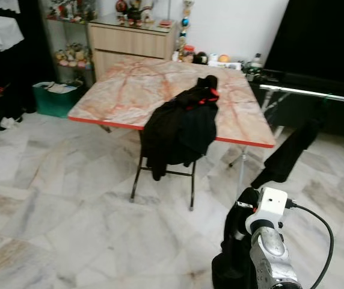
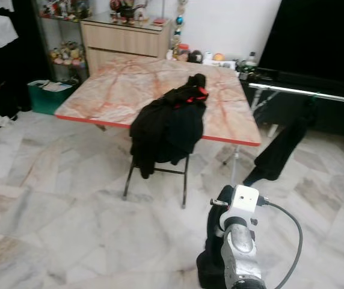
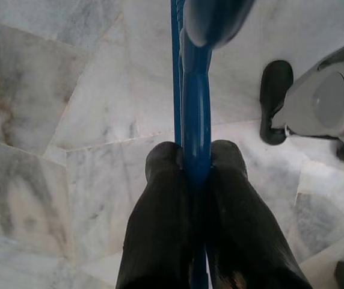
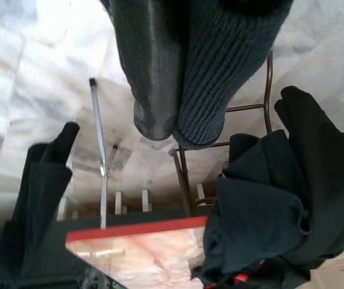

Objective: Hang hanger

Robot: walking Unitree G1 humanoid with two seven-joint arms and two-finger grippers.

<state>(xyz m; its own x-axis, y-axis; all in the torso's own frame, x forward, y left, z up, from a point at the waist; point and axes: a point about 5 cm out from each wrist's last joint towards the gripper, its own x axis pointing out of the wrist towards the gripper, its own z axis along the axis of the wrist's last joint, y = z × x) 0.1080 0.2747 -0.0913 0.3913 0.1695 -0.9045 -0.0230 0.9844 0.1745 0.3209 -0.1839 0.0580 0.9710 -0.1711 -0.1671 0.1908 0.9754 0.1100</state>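
In the left wrist view my left gripper is shut on a blue plastic hanger, which runs out between the fingers over the marble floor. My right arm hangs low at the right, with dark cloth bunched below its wrist. In the right wrist view the right gripper is closed, one finger wrapped in dark ribbed knit cloth. A silver clothes rail stands at the right with a black garment hanging from it.
A marble-topped folding table with a red edge stands ahead. A black garment with a red hanger piece is draped over a chair at its front. A cabinet and a green box stand behind. My foot is on the floor.
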